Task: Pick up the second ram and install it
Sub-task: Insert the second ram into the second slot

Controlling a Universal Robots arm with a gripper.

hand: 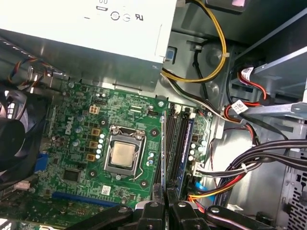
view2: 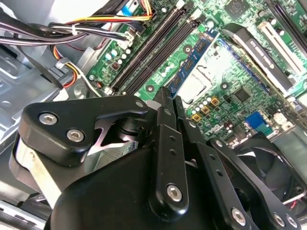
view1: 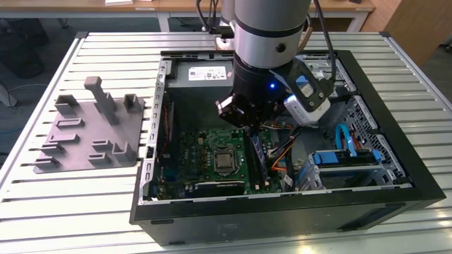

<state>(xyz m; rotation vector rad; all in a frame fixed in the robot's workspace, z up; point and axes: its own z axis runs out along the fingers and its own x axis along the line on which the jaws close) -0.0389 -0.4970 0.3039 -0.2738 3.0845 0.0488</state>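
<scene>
My fingers (view2: 163,120) are clenched on the second ram (view2: 191,61), pinching one end of it so the rest reaches out past the tips. In the second wrist view it shows its flat side: a long, thin stick, dark blue-green, with a row of dark chips along it and small gold marks between them. It runs parallel to the black memory slots (view2: 144,60) and looks to lie just beside the square silver socket (view2: 199,84). I cannot tell whether its lower edge touches a slot.

In the first wrist view another bluish stick (hand: 186,143) stands in a slot on the far side of the slots from the socket, on the green motherboard (hand: 72,143).

In the exterior view I hang inside the open black computer case (view1: 395,137), which stands on the slatted counter (view1: 106,211). The grey tray (view1: 71,153) with upright pegs lies beside the case, on the exterior view's left.
</scene>
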